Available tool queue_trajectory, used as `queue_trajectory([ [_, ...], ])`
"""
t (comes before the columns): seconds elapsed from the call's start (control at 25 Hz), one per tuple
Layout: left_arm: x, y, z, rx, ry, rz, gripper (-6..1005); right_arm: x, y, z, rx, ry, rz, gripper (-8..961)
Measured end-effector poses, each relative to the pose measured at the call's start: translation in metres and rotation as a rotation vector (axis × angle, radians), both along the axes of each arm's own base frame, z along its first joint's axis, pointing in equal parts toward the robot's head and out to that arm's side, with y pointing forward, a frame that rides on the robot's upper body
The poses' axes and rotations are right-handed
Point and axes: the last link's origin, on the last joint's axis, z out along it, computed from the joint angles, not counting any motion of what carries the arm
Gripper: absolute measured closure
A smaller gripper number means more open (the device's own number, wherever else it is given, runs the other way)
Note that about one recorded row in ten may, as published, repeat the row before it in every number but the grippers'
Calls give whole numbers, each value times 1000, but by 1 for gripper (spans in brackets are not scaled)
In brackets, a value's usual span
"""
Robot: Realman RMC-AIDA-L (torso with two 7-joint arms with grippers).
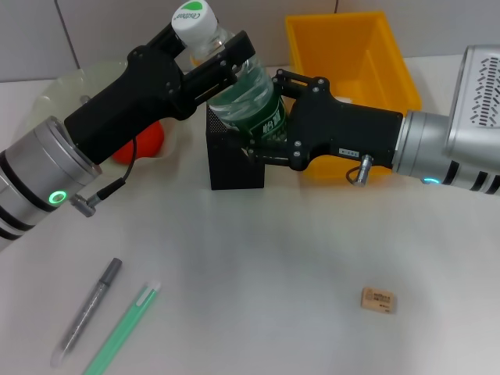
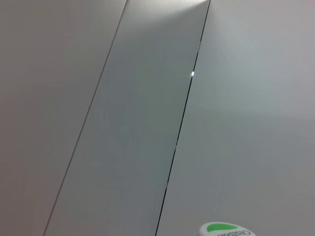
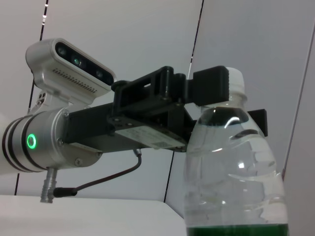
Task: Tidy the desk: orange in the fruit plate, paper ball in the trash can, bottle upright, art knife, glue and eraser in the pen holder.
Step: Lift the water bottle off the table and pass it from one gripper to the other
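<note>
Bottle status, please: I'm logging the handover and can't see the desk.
Left end effector shut on bottle neck. Right end effector shut on its lower body. Bottle held aloft above pen holder. Nothing obstructing.

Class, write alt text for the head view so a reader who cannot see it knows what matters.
Both hands grip the bottle above the pen holder: left hand at its neck, right hand at its label. An eraser lies on the desk.
</note>
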Motion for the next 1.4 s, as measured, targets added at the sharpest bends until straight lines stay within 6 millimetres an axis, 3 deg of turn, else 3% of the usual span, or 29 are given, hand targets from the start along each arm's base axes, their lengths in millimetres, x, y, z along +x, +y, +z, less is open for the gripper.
queue_trajectory([
  [0.84, -1, -1, 1, 31, -13, 10, 170, -6, 0, 1, 1, 15, 19, 204],
  [1.4, -1, 0, 2, 43, -12, 8, 271, -7, 0, -2, -5, 12, 18, 204],
])
